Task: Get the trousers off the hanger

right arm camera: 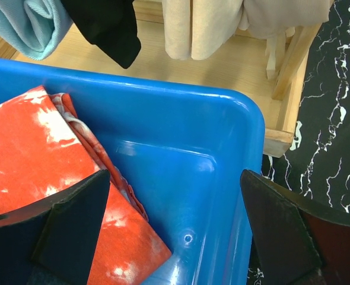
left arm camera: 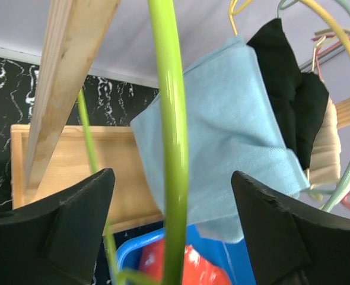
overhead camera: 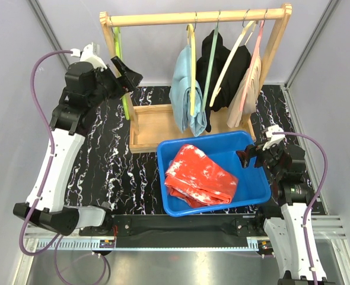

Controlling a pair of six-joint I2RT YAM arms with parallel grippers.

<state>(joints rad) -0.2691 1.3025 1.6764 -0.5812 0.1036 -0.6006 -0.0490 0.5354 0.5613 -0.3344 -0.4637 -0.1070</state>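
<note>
1. Carrying everything, the black marbled counter (overhead camera: 104, 154) is spanned at the back by a wooden rack (overhead camera: 193, 16).
2. A blue bin (overhead camera: 249, 178) is set in front of the rack. The red trousers (overhead camera: 200, 175) are laid folded inside it, off any hanger.
3. The light blue trousers (overhead camera: 184, 89), two black pairs (overhead camera: 213, 59) and the beige pair (overhead camera: 249, 89) are hung from the rail, each draped lengthwise downward over its hanger.
4. The left pincer (left arm camera: 172, 178) is held wide open with a bare green hanger (left arm camera: 170, 119) between its jaws, and nothing is gripped. The light blue pair is judged the next target, as it is found to that pincer's right along the rail, nearer the left arm.
5. The right pincer (right arm camera: 175, 184) is spread open and empty, low over the bin's right corner.
</note>
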